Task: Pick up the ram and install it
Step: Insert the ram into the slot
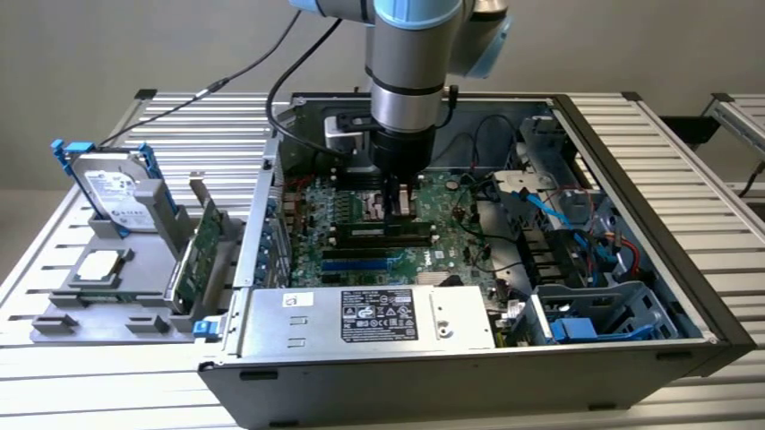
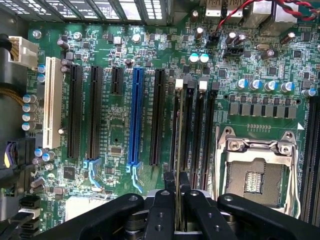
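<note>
My gripper (image 1: 400, 208) is down inside the open computer case (image 1: 705, 313), just above the motherboard (image 1: 347, 210). Its two black fingers (image 2: 169, 182) are shut on the ram (image 2: 179, 125), which the wrist view shows edge-on as a thin pale-green strip running away from the fingertips. The ram stands upright and lines up along the bank of long black memory slots (image 2: 207, 130), over the one with a white latch (image 2: 179, 84) at its far end. Whether its lower edge touches the slot I cannot tell.
The open CPU socket (image 2: 257, 170) lies beside the memory slots, with blue (image 2: 135, 120), black and white (image 2: 52, 100) expansion slots on the other side. A power supply (image 1: 371, 318), blue drive cage (image 1: 597, 313) and cables fill the case. Outside, a grey holder carries a hard drive (image 1: 120, 193) and a green card (image 1: 197, 246).
</note>
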### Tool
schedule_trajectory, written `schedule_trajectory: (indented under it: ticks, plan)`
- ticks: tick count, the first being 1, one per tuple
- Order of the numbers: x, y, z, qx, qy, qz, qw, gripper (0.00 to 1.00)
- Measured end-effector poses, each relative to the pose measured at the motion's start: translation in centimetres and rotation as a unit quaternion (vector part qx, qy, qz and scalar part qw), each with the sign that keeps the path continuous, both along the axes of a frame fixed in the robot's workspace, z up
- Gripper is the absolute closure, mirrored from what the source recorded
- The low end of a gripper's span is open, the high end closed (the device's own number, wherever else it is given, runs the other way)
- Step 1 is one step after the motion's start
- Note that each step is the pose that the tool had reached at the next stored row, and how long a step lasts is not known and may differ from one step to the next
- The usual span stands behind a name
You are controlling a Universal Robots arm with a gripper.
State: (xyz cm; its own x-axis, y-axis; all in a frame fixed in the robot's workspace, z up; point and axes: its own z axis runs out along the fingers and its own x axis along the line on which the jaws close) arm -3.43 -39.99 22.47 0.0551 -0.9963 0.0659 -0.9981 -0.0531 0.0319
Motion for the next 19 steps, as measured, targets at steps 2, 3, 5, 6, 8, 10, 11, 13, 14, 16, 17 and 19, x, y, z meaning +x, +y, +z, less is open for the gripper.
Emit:
schedule_trajectory:
  ticks: [2, 3, 5, 6, 8, 10, 11, 13, 14, 16, 17, 19]
  plan:
    - [0.01, -0.07, 0.0, -0.0001, 0.0012, 0.0, 1.0, 0.86]
    - [0.03, -0.09, 0.0, -0.0001, 0.0019, 0.0, 1.0, 0.86]
    - [0.06, -0.11, 0.0, -0.0001, 0.0027, 0.0, 1.0, 0.86]
    - [0.1, -0.11, 0.0, -0.0001, 0.0029, 0.0, 1.0, 0.86]
    - [0.18, -0.11, 0.0, -0.0001, 0.0033, 0.0, 1.0, 0.86]
    - [0.44, -0.12, 0.0, -0.0001, 0.004, 0.0, 1.0, 0.86]
    - [0.45, -0.12, 0.0, -0.0002, 0.0041, 0.0, 1.0, 0.86]
    - [0.45, -0.12, 0.0, -0.0002, 0.0041, -0.001, 1.0, 0.86]
    - [0.45, -0.11, 0.0, -0.0002, 0.0041, -0.002, 1.0, 0.86]
    - [0.45, -0.11, 0.0, -0.0002, 0.0041, -0.004, 1.0, 0.86]
    - [0.43, -0.11, -0.01, -0.0002, 0.0041, -0.005, 1.0, 0.86]
    - [0.37, -0.11, -0.06, -0.0002, 0.0041, -0.006, 1.0, 0.86]
